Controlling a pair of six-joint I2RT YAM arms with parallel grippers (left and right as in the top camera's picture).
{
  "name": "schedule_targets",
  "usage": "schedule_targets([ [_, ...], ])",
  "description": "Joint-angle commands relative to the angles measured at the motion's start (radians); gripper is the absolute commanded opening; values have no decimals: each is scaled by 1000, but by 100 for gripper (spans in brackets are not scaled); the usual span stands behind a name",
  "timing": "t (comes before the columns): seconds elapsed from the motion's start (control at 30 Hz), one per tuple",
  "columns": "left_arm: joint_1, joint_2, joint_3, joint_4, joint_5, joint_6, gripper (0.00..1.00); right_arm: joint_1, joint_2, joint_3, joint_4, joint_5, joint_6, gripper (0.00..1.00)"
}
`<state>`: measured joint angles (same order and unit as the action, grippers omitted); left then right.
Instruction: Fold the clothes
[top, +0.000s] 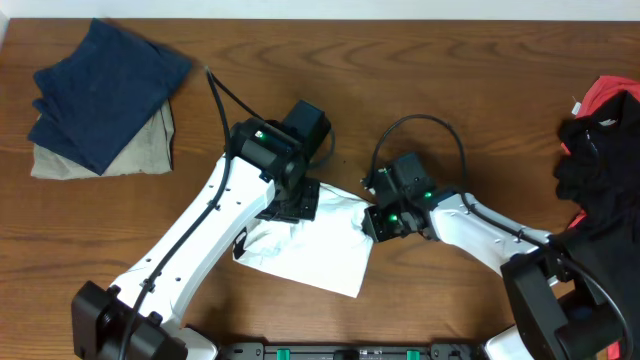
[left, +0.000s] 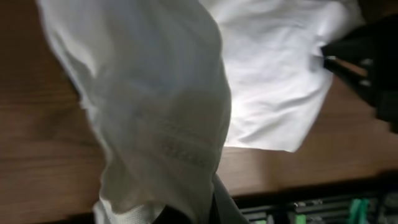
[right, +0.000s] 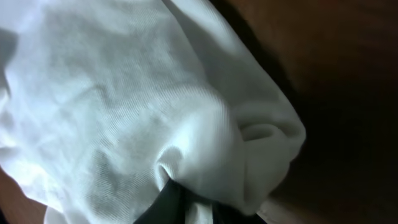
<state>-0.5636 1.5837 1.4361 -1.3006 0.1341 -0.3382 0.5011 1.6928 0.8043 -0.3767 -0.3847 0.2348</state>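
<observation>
White T-shirt (top: 320, 255) | spans both jaws | left jaws grip it | right jaws grip it

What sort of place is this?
Probably a lab bench for laundry-folding practice: a wooden table, a white T-shirt on it, a folded navy garment atop a beige garment at one corner, a heap of dark clothes at the right edge.

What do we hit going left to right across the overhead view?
navy folded garment → left tool → right tool → black clothes pile. The white T-shirt spans both tools, so it is left out.
</observation>
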Motion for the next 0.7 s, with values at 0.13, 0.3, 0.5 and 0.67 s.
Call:
schedule_targets([
  [0.13, -35, -20, 24, 7, 195, 15, 6, 21, -4, -25, -4, 75, 54, 15],
  [0.3, -98, -19, 9, 24, 195, -1, 6, 21, -4, -25, -4, 75, 57, 15],
  [0.5, -158, -14, -25, 72, 195, -34, 12, 21, -4, -24, -13, 74, 57, 20],
  [0.67, -190, -14, -25, 79, 198, -33, 52, -21, -5, 11, -62, 75, 56, 33],
])
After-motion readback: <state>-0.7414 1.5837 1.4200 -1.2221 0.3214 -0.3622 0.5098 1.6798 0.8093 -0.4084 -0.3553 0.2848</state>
